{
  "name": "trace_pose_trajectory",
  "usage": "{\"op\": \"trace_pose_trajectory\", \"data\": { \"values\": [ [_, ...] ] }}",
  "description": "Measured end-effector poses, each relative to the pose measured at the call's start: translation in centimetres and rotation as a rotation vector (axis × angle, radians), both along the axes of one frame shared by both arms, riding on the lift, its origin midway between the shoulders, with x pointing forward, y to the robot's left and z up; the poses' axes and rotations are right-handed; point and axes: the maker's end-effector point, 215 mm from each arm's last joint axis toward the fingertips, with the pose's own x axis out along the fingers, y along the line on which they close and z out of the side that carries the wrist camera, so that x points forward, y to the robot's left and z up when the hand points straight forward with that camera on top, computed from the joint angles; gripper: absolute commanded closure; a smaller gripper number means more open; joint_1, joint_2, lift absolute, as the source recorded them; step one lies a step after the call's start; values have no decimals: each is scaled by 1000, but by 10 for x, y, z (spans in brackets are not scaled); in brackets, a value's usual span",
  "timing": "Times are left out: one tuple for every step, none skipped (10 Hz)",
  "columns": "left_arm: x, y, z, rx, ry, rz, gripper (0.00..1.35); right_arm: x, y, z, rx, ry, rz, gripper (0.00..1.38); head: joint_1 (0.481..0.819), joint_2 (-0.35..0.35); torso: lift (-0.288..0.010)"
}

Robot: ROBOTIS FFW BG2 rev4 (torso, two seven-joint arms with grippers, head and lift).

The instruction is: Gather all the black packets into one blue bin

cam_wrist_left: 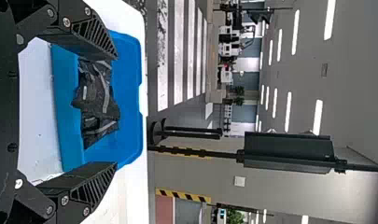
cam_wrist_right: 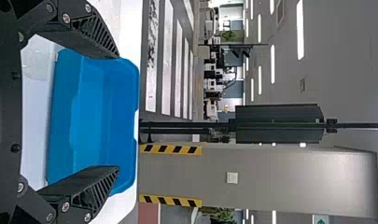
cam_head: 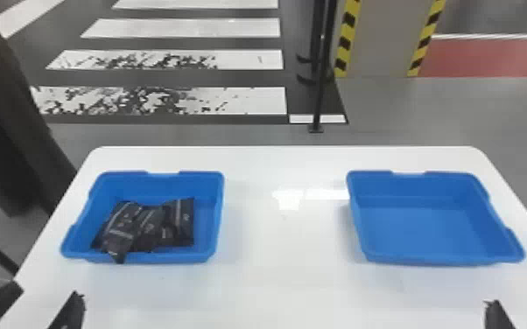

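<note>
Black packets, long axes roughly near-to-far, in left blue bin

Lighting: bright indoor illumination from overhead, with localised glare on the work surface.
Source: rows of lit ceiling strips, recorded in both wrist views, against a duller grey ceiling. In the head view, the white table shows hard-edged glare patches between the two bins, nearer the right blue bin. Shadows on the tabletop beside that bin are faint and soft-edged; its inner walls read darker than its floor. In the right wrist view, a pale sheen marks the upper part of the pillar.
</note>
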Motion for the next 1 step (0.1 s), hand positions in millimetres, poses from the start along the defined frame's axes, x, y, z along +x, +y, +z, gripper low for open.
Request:
{"op": "trace_pose_trajectory", "data": {
  "values": [
    [0,0,-1,0,2,0,243,0,0,0,0,0,0,191,695,26,-110]
  ]
}}
